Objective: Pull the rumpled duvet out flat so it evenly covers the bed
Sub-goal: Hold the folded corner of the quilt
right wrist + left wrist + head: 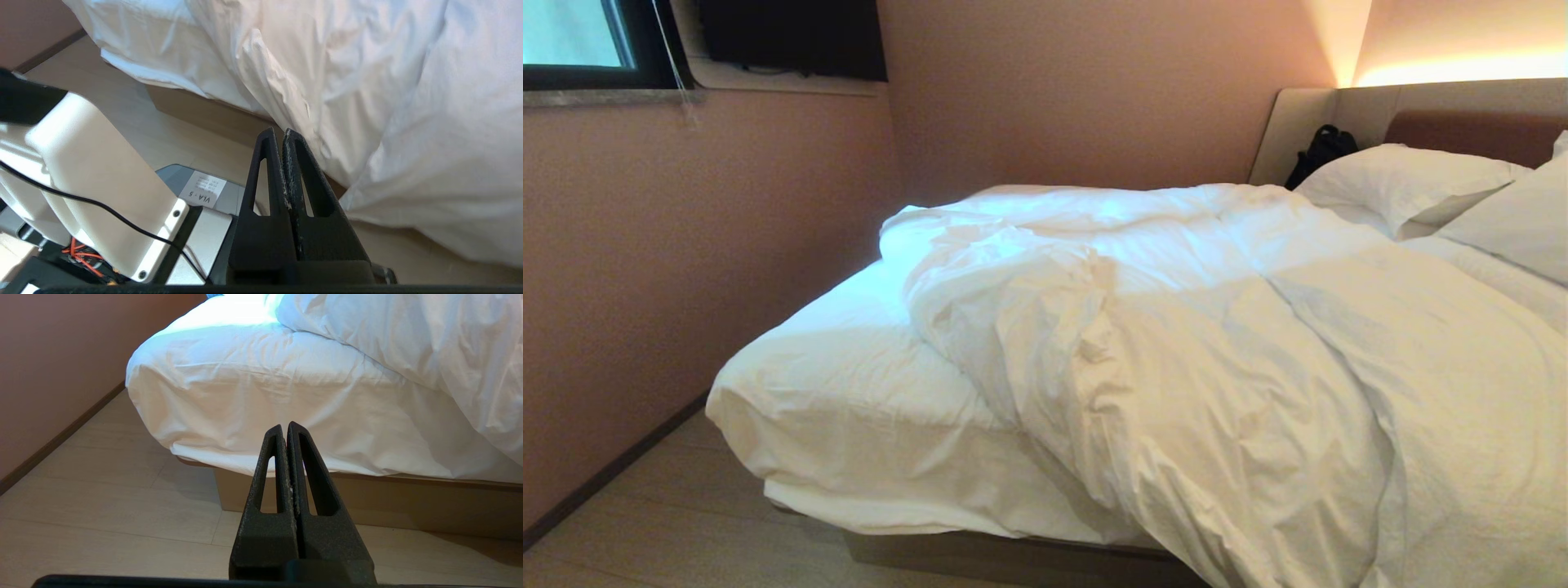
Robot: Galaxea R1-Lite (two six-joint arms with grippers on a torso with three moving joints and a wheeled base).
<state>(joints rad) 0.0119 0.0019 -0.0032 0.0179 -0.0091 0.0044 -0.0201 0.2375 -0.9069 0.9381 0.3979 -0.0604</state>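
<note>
Duvet [1217, 343] lies bunched rightward, baring the bed's [849, 392] left sheet. Right gripper [278, 134], pressed together and empty, hangs near its draped edge; left gripper [284, 426] likewise, parked.

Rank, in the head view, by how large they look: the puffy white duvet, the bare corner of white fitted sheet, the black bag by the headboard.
1. Puffy, creased white duvet: largest.
2. Bare corner of thin white fitted sheet: clearly smaller.
3. Black bag by the beige headboard: smallest, though it is farthest, so its true size is unsure.
</note>
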